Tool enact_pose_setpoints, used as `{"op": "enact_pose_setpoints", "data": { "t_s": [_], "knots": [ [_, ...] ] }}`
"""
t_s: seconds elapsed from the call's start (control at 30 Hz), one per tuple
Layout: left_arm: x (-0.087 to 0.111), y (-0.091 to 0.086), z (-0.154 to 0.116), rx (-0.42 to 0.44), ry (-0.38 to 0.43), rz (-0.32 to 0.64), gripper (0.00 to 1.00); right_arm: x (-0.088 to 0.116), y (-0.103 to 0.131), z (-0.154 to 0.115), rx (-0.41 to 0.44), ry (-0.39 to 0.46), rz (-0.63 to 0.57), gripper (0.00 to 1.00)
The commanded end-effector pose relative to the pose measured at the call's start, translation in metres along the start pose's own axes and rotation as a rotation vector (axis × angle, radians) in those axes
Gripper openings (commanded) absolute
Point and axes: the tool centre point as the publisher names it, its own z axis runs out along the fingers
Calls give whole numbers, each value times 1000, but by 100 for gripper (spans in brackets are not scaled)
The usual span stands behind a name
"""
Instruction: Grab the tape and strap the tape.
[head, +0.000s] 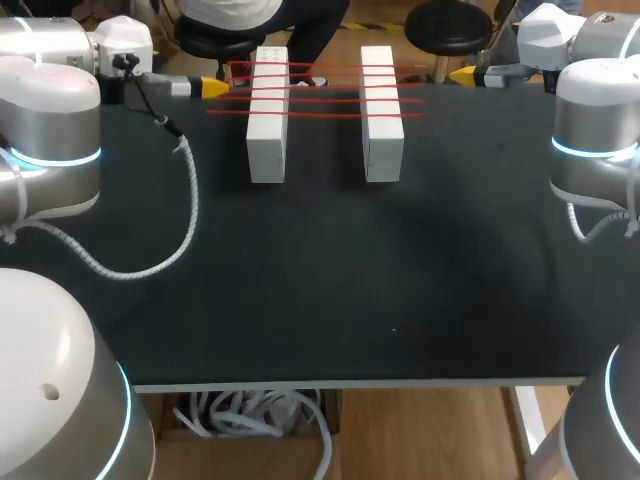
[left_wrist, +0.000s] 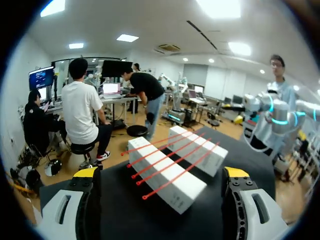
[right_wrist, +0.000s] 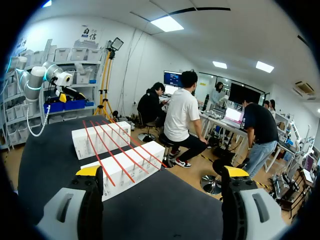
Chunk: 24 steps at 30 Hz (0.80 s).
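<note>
Red tape lies in five strips across two white blocks at the far side of the tabletop, long axis running between both wide-open hands, left hand just beside its ends, right hand farther.

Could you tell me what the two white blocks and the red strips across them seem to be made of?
The white blocks look like matte cardboard boxes: flat faces, crisp edges, no shine, though foam is possible. The red strips look like thin flexible tape, lying flat and narrow across both blocks' tops.
</note>
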Motion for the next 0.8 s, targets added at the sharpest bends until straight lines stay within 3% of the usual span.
{"op": "enact_pose_setpoints", "data": {
  "t_s": [0.03, 0.17, 0.27, 0.63, 0.8],
  "knots": [
    [-3, 4, -11, -66, 127, 71, 100, 0, -1, -1, -3, 1, 0, 100],
    [-2, 9, -10, -56, 214, 194, 100, 0, -1, -1, -3, 1, 0, 100],
    [3, 13, -6, -112, 290, 256, 100, 0, -1, -1, -3, 1, 0, 100],
    [3, 13, -6, -112, 290, 256, 100, 0, -1, -1, -3, 1, 0, 100],
    [-1, 20, -21, -140, 336, 391, 100, 0, -1, -1, -3, 1, 0, 100]
  ]
}}
